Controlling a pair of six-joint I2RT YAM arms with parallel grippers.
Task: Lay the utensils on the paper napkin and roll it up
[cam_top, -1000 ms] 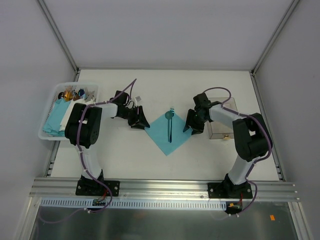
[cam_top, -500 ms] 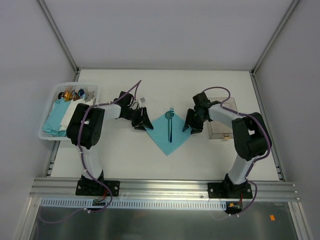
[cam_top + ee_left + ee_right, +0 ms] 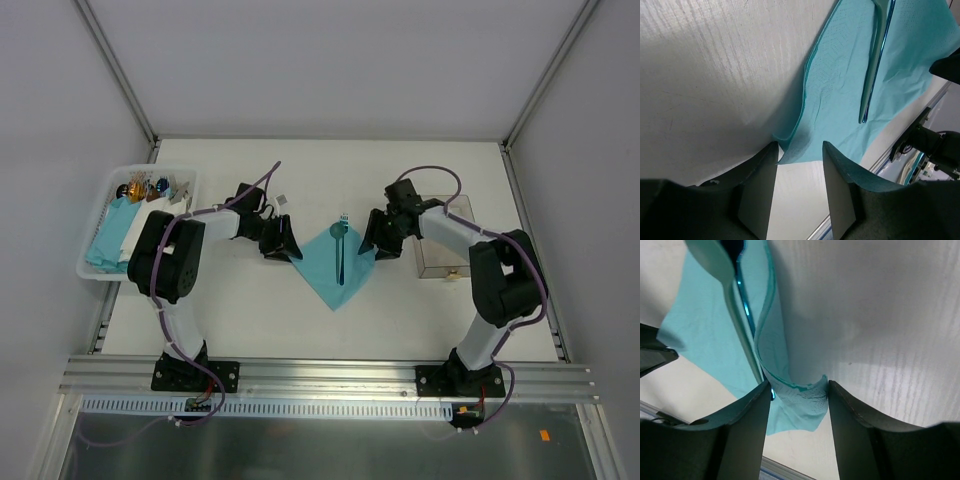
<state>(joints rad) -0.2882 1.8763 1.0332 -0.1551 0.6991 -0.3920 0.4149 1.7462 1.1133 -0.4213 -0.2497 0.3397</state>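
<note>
The teal paper napkin (image 3: pixel 322 265) lies as a diamond mid-table, and the slim teal utensils (image 3: pixel 341 252) rest along its middle. My left gripper (image 3: pixel 287 246) is open at the napkin's left corner. In the left wrist view that corner (image 3: pixel 792 150) sits raised between the fingers, close to the left fingertip (image 3: pixel 771 150), with the utensils (image 3: pixel 874 70) beyond. My right gripper (image 3: pixel 371 244) is open at the right corner. In the right wrist view the corner (image 3: pixel 799 400) curls up between both fingers, beside the utensils (image 3: pixel 740 310).
A white basket (image 3: pixel 92 272) at the far left holds teal and white napkin bundles (image 3: pixel 112 232) and small bright items. A clear box (image 3: pixel 447 256) stands right of the right gripper. Metal frame posts run along the table's left and right edges.
My right gripper has moved left, pushing the napkin's right corner up and inward toward the utensils. The left gripper has crept slightly right at the left corner.
</note>
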